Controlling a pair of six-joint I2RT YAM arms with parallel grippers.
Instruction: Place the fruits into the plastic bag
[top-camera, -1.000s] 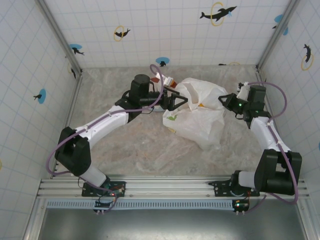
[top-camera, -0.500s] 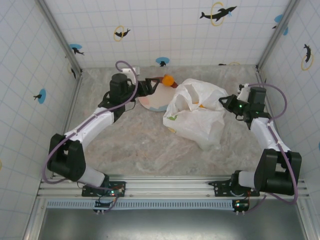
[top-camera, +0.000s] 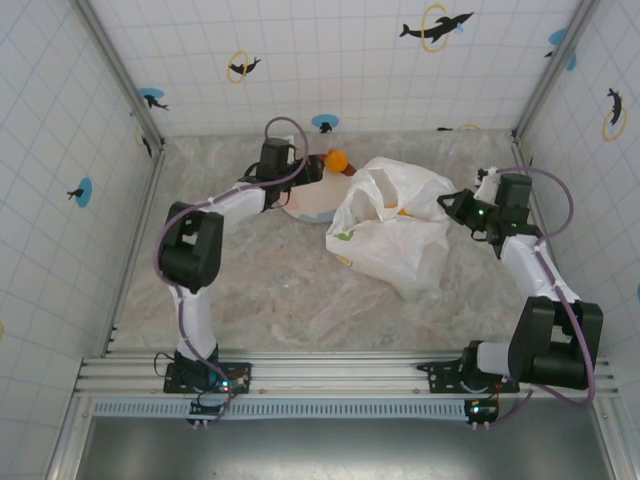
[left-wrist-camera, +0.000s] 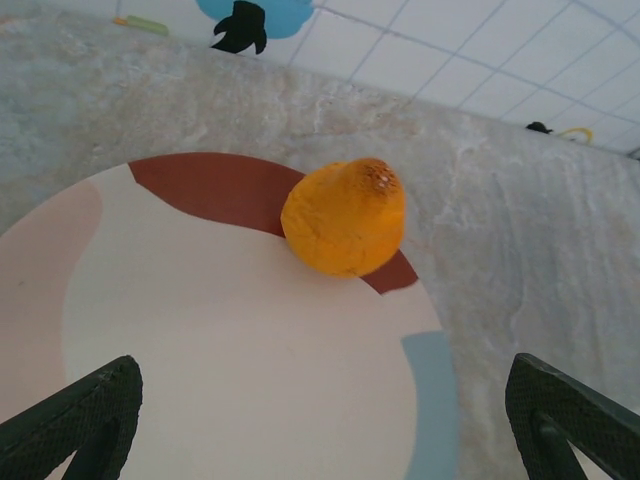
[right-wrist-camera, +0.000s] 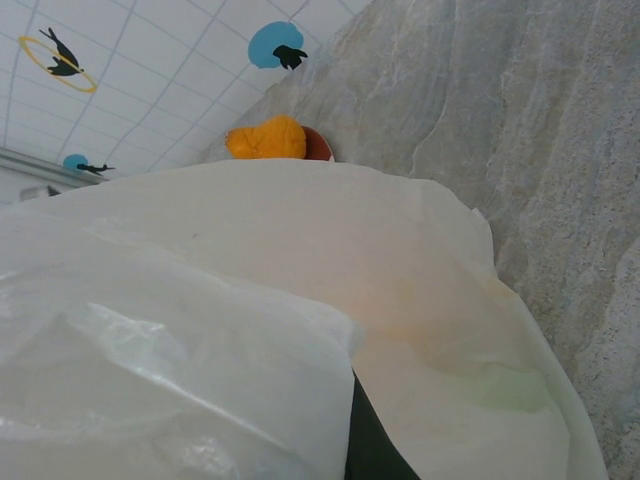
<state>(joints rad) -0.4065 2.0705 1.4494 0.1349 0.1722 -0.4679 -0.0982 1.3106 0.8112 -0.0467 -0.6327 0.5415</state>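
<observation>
Nearest the camera, both arms are bolted to a rail well on the near side of the plate (top-camera: 305, 203). The left arm goes up to a bent elbow, then reaches out so the wrist sits over the plate's left rim, aimed right and low across it. The left fingers (left-wrist-camera: 80, 420) are spread wide apart, one on each side of the wrist view, with nothing between them but bare plate below. The right arm comes up well to the right of the plate and its wrist turns in leftward. The right fingers (top-camera: 452, 203) are pinched together on the film at the side of the plastic bag (top-camera: 395, 240) that faces away from the plate, as best I can tell.

The desk (top-camera: 260, 290) is a grey-beige marble look. White tiled walls with dolphin and ring stickers box it in on three sides.

The bag lies crumpled just right of the plate, up against its right rim. Its long axis runs near to far, with the bunched open end level with the plate. Something orange shows at that opening.

One orange fruit (left-wrist-camera: 345, 218) sits on the plate's far rim, on a reddish-brown patch. It's roundish and a bit lumpy, with a little stem nub pointing up and away from the left wrist.
</observation>
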